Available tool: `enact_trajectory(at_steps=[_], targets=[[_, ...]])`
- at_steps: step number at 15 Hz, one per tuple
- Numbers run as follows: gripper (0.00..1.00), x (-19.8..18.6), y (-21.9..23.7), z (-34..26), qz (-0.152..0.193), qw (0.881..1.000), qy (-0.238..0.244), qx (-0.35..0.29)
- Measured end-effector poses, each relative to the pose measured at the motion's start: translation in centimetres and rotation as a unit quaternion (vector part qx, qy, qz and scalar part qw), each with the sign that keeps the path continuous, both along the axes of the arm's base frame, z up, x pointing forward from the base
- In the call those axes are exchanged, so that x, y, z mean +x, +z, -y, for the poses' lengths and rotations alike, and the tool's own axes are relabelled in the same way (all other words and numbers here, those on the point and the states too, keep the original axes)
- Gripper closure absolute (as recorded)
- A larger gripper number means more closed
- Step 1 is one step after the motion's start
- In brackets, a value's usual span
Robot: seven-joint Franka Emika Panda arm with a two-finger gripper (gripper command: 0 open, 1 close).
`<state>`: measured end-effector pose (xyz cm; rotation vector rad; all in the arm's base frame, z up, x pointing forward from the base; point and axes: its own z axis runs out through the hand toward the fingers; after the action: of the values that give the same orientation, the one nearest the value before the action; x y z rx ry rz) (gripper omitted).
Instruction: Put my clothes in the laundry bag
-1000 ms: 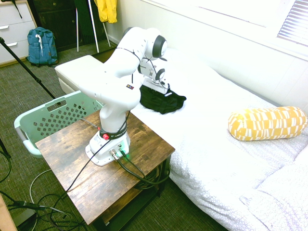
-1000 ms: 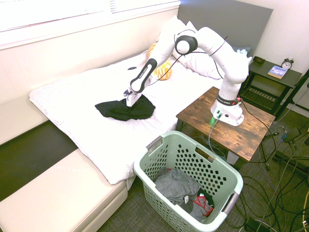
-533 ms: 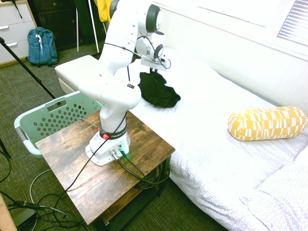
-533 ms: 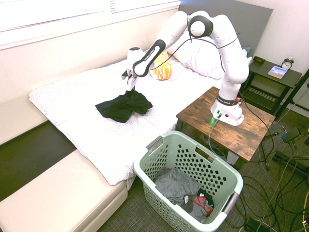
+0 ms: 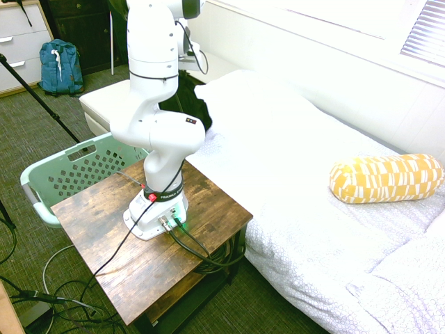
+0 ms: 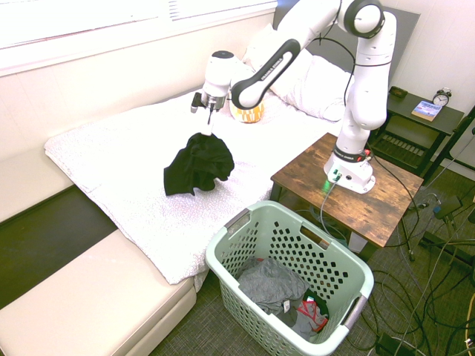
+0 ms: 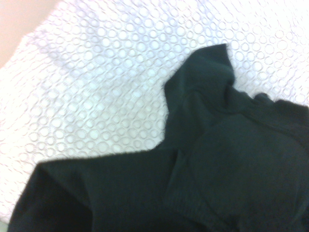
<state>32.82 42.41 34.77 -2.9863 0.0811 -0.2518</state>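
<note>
Now pinching a bunched top bit of the black garment (image 6: 197, 165) in the nearly closed gripper (image 6: 208, 130), with the rest drooping loosely below in folds. Hanging over the bed (image 6: 111, 159), well apart from the mint-green laundry basket (image 6: 252, 314); impossible to tell about any contact between lower edge and bedding. Seen close up in the wrist view, spread in dark folds against the bedding's pattern of little circles.

Down on the floor beside the bed, standing upright: that same basket, with gray clothing (image 6: 271, 285) and a red-trimmed piece (image 6: 312, 314) inside. Just beside it, supporting the arm: a brown wooden table (image 5: 90, 229).

Farther along the bed, lying on its side: a yellow-and-white bolster (image 5: 386, 179). Over on the dark side table (image 6: 408, 111): a blue book (image 6: 427, 110) near an alarm clock (image 6: 441, 96). Across the room, on the floor by the drawers (image 5: 19, 42): a blue backpack (image 5: 61, 68).
</note>
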Motion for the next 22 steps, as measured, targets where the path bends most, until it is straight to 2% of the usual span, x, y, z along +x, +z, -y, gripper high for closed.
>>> enact_trajectory(at_steps=[4,6,8,10,11,15,22], targets=[[1.0,-18.9,4.2,-3.4,-0.008,0.998,0.045,-0.037],[1.0,-28.4,5.0,-2.2,-0.011,0.997,0.056,-0.06],[1.0,-34.1,3.7,0.3,-0.001,0.995,0.066,-0.08],[1.0,-35.6,0.7,1.8,0.002,0.992,0.067,-0.107],[0.0,-35.6,-0.7,2.1,-0.002,0.991,0.064,-0.117],[0.0,-34.1,-3.8,1.7,-0.029,0.988,0.052,-0.14],[0.0,-32.6,-3.8,1.1,-0.034,0.99,0.041,-0.134]])
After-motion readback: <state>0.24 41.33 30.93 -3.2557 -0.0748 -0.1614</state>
